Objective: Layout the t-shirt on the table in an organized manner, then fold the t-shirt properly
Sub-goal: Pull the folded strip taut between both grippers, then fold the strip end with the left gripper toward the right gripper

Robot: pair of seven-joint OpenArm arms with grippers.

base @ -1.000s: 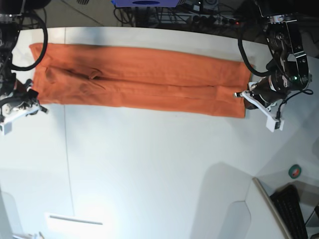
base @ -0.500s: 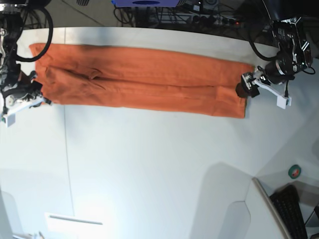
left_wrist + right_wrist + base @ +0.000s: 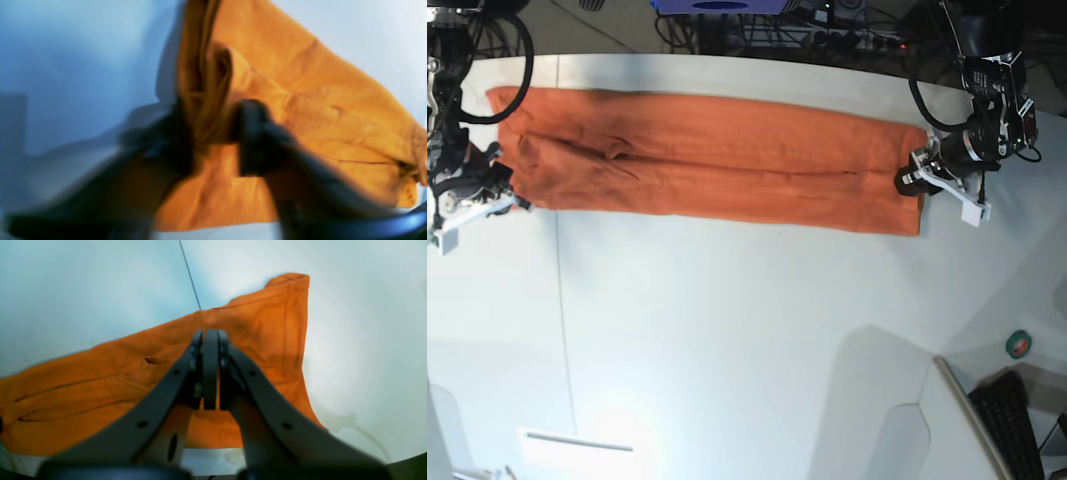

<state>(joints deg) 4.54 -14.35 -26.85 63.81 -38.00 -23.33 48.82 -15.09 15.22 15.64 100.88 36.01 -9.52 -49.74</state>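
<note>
The orange t-shirt (image 3: 717, 160) lies folded into a long strip across the far part of the white table (image 3: 747, 330). My left gripper (image 3: 910, 182) is at the strip's right end. In the blurred left wrist view it (image 3: 211, 133) is closing on a bunched fold of the shirt (image 3: 317, 110). My right gripper (image 3: 509, 192) is at the strip's left near corner. In the right wrist view it (image 3: 210, 335) is shut, tips above the shirt (image 3: 100, 380). The neck tag is hidden.
A thin seam (image 3: 562, 300) runs down the table's left part. A green tape roll (image 3: 1020, 345) and a keyboard (image 3: 1012, 420) sit off the table's curved right edge. Cables (image 3: 827, 30) lie behind the far edge.
My left gripper has moved in from beside the shirt's right end onto the cloth. My right gripper has stayed at the left corner.
</note>
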